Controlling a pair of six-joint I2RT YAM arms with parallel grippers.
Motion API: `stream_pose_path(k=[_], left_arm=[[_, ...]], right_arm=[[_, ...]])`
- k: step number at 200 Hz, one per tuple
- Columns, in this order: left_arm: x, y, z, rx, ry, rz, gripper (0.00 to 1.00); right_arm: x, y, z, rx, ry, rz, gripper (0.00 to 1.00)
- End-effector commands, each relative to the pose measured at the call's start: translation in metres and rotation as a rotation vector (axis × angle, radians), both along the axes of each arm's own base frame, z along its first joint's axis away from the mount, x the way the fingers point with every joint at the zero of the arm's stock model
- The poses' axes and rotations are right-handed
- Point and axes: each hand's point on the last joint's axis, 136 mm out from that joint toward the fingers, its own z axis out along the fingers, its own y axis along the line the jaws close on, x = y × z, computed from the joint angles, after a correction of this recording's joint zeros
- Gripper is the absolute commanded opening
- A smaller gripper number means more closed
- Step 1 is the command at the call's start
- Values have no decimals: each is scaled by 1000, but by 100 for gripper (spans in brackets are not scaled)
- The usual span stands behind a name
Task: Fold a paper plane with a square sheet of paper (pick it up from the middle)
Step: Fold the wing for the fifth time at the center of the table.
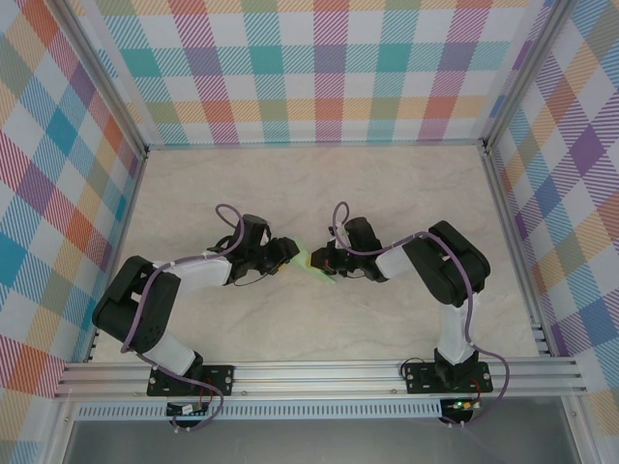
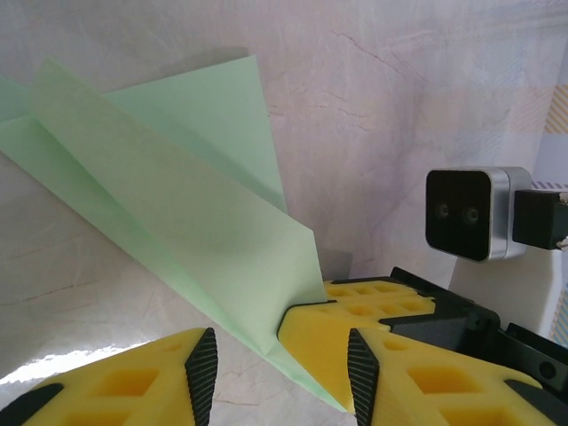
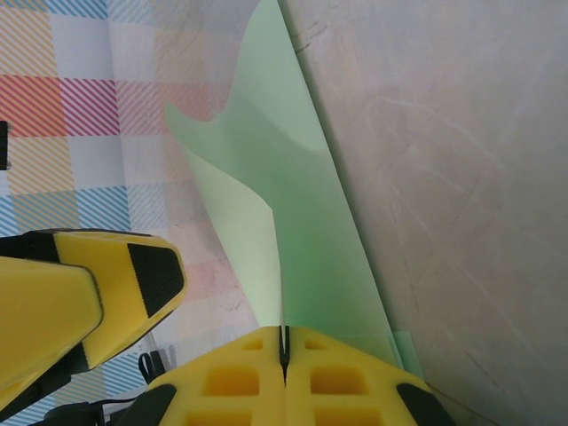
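The pale green paper (image 1: 312, 260) is folded into a long, layered paper plane shape (image 2: 177, 186) and is held above the table between the two arms. My right gripper (image 3: 284, 344) is shut on its lower edge, with the sheet rising from the closed fingertips (image 2: 351, 324). The paper's free layer (image 3: 257, 195) curls to the left. My left gripper (image 2: 280, 377) is open, its black pads (image 2: 202, 368) still short of the right fingertips and the paper's corner. One left finger (image 3: 106, 288) appears beside the paper. In the top view the left gripper (image 1: 288, 252) and right gripper (image 1: 329, 261) are close together at the table's middle.
The pale marbled tabletop (image 1: 387, 184) is enclosed by plaid walls (image 1: 319, 68) at the back and sides. An aluminium rail (image 1: 319, 372) runs along the near edge by the arm bases. The right wrist camera (image 2: 466, 213) faces the left one at close range.
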Motion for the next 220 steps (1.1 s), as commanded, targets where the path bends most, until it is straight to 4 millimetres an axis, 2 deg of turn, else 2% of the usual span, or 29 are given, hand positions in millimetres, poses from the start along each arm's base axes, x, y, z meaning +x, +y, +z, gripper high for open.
stream_pose_path(k=[1, 126, 174, 220], left_arm=[[-2, -12, -1, -18, -22, -53, 43], [0, -32, -3, -46, -15, -118, 33], [6, -32, -3, -22, -18, -116, 31], [7, -34, -11, -15, 7, -114, 27]], right_arm=[[-2, -2, -6, 13, 37, 4, 0], [-10, -9, -27, -64, 85, 24, 0], [-12, -10, -32, -77, 98, 28, 0], [-13, -10, -34, -82, 101, 32, 0]])
